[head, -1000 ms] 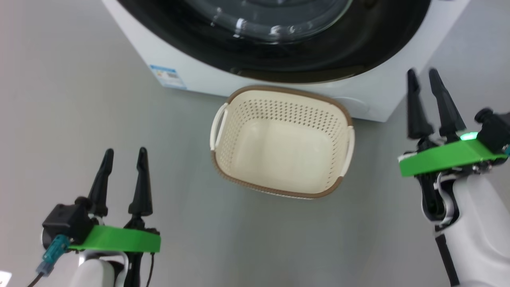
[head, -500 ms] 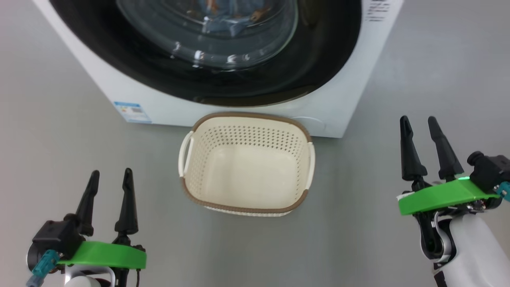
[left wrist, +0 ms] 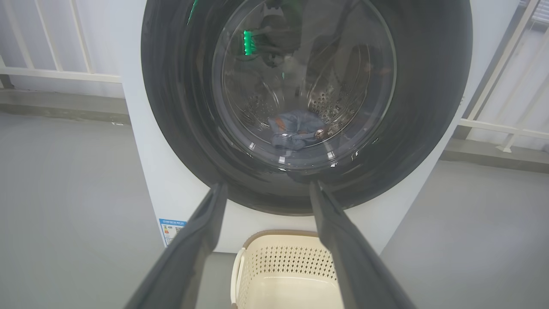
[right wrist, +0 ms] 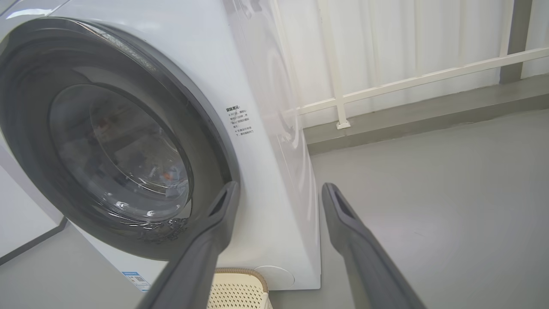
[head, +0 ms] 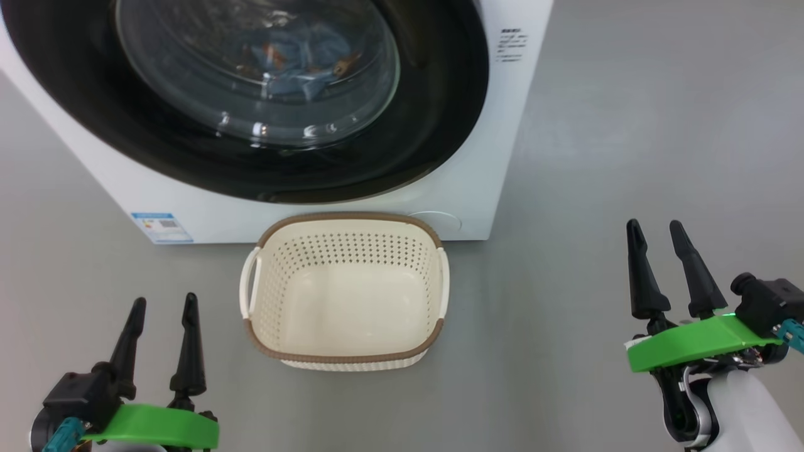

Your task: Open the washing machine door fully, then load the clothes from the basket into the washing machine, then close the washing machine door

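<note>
A grey floor runs under everything, and the wrist views add a white railing behind the machine. Your left gripper hangs at the lower left of the head view. Its two dark fingers are spread apart with nothing between them. Your right gripper, at the lower right, is spread the same way and holds nothing.

Both are well apart from the basket, which sits on the floor between them, just in front of the washing machine. It is cream, with perforated walls and a brown rim, and its bottom is bare.

Behind it the washing machine door lies against the white front, a wide glossy black rim around a bulging glass bowl. From the right wrist view it looks flush, though you cannot see the latch.

The clothes are inside, behind the glass. From the head view they are a dim blue heap with orange flecks. The left wrist view shows them better, as a small bundle low in the perforated steel drum, with glare across the glass. In the right wrist view they are little more than an orange speck.

A blue label sticker sits low on the machine's front, toward your left. The door's top is cut off in the head view.
</note>
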Tool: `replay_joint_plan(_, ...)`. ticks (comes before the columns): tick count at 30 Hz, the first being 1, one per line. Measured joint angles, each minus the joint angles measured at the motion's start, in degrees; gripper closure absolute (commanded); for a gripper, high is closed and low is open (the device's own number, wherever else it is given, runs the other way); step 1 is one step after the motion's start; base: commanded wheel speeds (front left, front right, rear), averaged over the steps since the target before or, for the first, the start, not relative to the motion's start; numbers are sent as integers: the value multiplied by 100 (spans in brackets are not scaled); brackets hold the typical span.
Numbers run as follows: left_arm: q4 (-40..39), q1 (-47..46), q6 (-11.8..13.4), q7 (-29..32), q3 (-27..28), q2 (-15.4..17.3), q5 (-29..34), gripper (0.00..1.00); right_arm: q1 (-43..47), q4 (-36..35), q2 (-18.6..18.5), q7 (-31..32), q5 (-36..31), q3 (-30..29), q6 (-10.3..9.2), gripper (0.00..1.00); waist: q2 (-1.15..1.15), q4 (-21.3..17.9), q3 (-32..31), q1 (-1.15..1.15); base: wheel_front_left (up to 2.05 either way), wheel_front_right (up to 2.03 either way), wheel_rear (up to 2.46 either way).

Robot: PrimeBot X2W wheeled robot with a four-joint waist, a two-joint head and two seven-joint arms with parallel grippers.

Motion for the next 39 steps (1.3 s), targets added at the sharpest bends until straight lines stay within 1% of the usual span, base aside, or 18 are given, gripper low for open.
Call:
replay_joint_plan(6,0,63,0,0,-4,34,1,0,146,-34,-1,0,7,-25,0,0,0,-198,-95,0,0,0,0)
replay_joint_plan(14,16,117,0,0,21,38,78,0,299,-90,0,0,8,-37,0,0,0,-346,-195,0,0,0,0)
replay_joint_plan(31,55,252,0,0,49,38,180,0,383,-103,18,0,8,-125,0,0,0,-468,-271,0,0,0,0)
replay_joint_plan(39,49,252,0,0,65,58,357,0,383,-125,24,0,8,-140,0,0,0,-475,-272,0,0,0,0)
